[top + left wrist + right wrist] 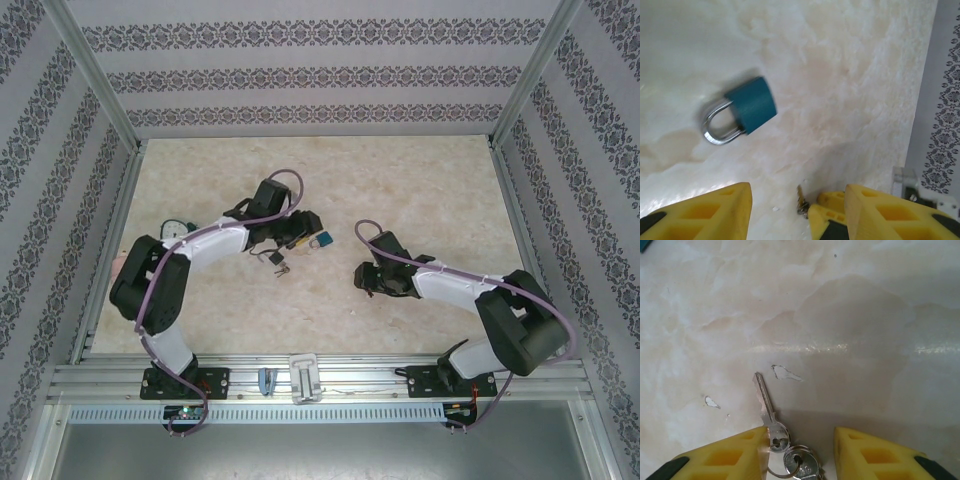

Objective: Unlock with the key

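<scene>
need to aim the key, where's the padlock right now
The teal padlock lies flat on the table just ahead of the left gripper in its wrist view; from above it's mid-table, left of the right gripper.

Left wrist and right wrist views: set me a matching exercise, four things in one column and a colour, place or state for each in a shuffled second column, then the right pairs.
Things
1. padlock body
2. shackle
3. key
4. left gripper

Descriptions
A. lying in the gap of the right gripper, blade pointing away from it
B. open, with the padlock body on the table beyond its fingertips
C. teal
D. silver loop

Pairs: 1-C, 2-D, 3-A, 4-B
</scene>
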You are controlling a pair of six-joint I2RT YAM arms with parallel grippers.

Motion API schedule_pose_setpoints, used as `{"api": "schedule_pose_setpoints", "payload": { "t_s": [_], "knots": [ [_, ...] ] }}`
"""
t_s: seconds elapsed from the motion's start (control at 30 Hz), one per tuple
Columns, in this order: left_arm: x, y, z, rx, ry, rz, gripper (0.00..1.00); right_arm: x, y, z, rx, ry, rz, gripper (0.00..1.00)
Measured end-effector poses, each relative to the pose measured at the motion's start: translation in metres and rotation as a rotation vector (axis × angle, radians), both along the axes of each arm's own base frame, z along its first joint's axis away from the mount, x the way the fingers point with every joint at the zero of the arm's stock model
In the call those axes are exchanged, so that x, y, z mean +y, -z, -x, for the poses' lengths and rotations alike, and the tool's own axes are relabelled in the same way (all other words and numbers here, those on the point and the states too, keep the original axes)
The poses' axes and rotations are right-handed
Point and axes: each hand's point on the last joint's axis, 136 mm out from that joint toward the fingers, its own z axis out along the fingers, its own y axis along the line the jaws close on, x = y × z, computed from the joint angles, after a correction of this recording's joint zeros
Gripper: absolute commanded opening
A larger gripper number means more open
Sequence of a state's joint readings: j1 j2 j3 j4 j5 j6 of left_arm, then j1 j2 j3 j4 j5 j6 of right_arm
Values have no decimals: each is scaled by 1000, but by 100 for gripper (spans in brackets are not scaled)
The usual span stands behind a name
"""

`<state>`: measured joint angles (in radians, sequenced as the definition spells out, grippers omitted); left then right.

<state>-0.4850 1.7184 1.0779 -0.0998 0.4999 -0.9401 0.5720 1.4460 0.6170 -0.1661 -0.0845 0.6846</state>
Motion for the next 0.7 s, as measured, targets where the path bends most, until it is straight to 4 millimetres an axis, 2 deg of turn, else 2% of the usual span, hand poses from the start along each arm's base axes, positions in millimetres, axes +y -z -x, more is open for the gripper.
{"api": "schedule_pose_setpoints", "payload": {
  "t_s": [0.23,0.5,0.6,0.7],
  "knots": [
    [15,10,21,22,-40,1,51,4,2,-1,4,-31,62,38],
    [15,-3,20,-15,-60,32,51,4,6,-1,9,-72,180,30],
    [15,-2,20,-17,-61,35,51,5,6,-1,5,-93,229,29],
    [16,2,22,-8,-65,34,51,9,7,-1,0,-115,270,23]
  ]
}}
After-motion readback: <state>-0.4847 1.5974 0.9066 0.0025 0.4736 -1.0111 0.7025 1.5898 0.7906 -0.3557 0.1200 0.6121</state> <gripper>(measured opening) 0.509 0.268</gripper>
